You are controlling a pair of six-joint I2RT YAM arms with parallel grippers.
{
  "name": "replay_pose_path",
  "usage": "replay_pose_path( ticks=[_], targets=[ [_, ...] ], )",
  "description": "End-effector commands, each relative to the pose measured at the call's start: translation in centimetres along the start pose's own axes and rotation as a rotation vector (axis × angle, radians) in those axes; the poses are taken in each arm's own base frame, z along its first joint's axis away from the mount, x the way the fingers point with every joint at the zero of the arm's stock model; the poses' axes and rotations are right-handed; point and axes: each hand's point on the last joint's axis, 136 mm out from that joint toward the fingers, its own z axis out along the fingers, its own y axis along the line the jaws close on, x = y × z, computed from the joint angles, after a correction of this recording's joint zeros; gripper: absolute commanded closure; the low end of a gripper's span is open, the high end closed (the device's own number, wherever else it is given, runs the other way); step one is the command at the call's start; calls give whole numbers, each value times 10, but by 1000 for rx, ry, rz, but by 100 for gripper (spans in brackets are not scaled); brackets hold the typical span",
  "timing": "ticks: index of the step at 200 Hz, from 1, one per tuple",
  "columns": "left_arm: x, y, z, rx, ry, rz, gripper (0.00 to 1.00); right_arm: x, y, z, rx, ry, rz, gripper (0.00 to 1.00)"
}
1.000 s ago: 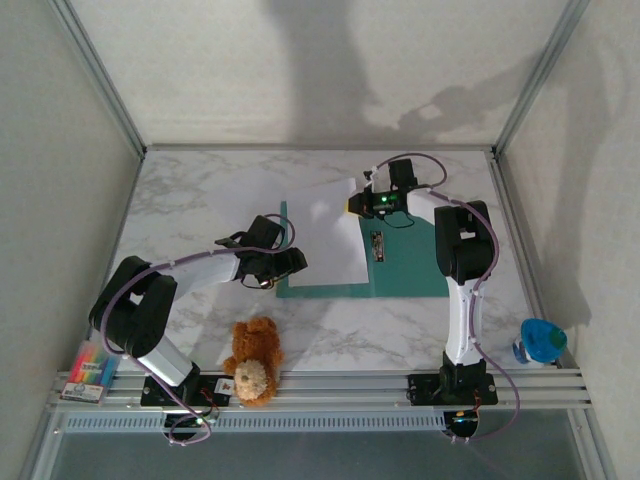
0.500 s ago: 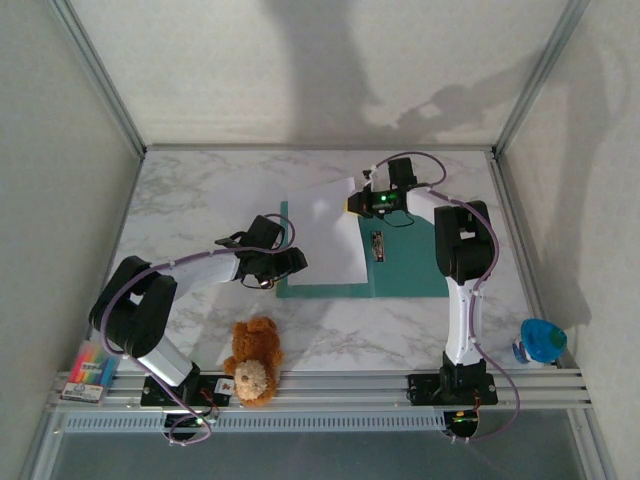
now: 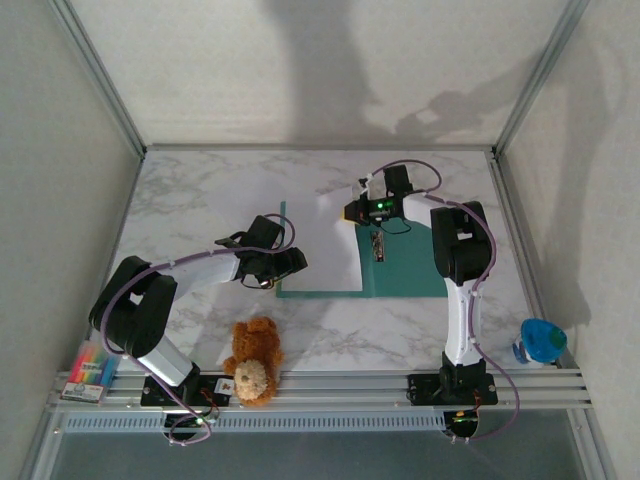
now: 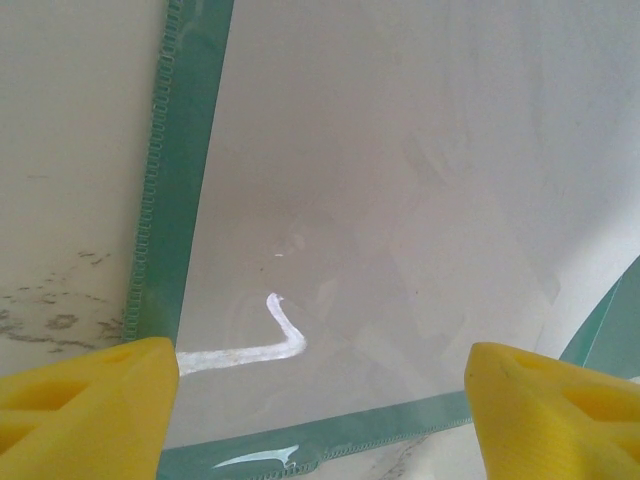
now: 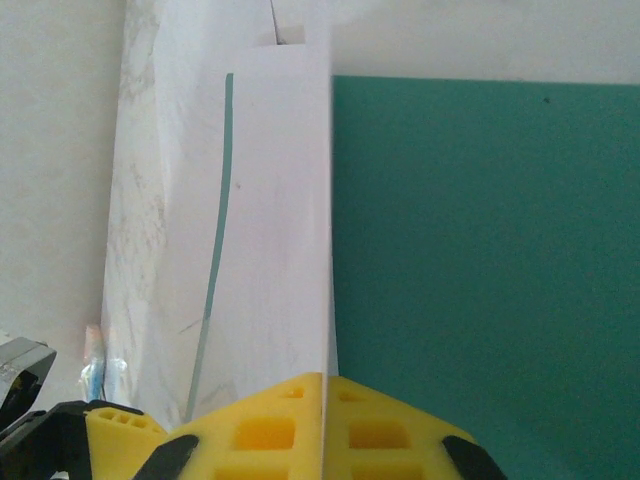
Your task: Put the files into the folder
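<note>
The files [image 3: 325, 240], a few white sheets, lie over the left half of the open teal folder [image 3: 410, 272], which sits in the middle of the marble table [image 3: 190, 200]. Their long side runs near to far, leaning a touch to the left at the far end, where they stick out just past the folder's far edge. The folder itself lies spread with its long axis left to right and its spine running near to far, with a small dark clip there.

I'd say the job is well along but not finished. The sheets are over the folder, yet the right gripper [image 3: 357, 208] has its yellow fingers [image 5: 250, 430] pressed together on the far right corner of the paper [image 5: 270, 200]. The sheets have yet to be let go and squared up inside, and the cover is not closed.

The left gripper [image 3: 292, 262] hovers low at the folder's near left corner, its fingers [image 4: 90, 390] spread wide over the pale inner leaf and holding nothing.

Further out, a teddy bear [image 3: 252, 365] sits at the near edge, with a pack of markers [image 3: 90, 370] to its left.
</note>
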Motion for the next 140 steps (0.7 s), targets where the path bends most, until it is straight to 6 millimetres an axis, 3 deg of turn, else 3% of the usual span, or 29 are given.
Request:
replay_pose_path(
  ticks=[1, 140],
  targets=[
    [2, 1, -6, -6, -12, 0, 24, -1, 23, -4, -44, -7, -56, 100],
    [0, -3, -8, -2, -17, 2, 24, 9, 25, -2, -53, -21, -39, 100]
  ],
)
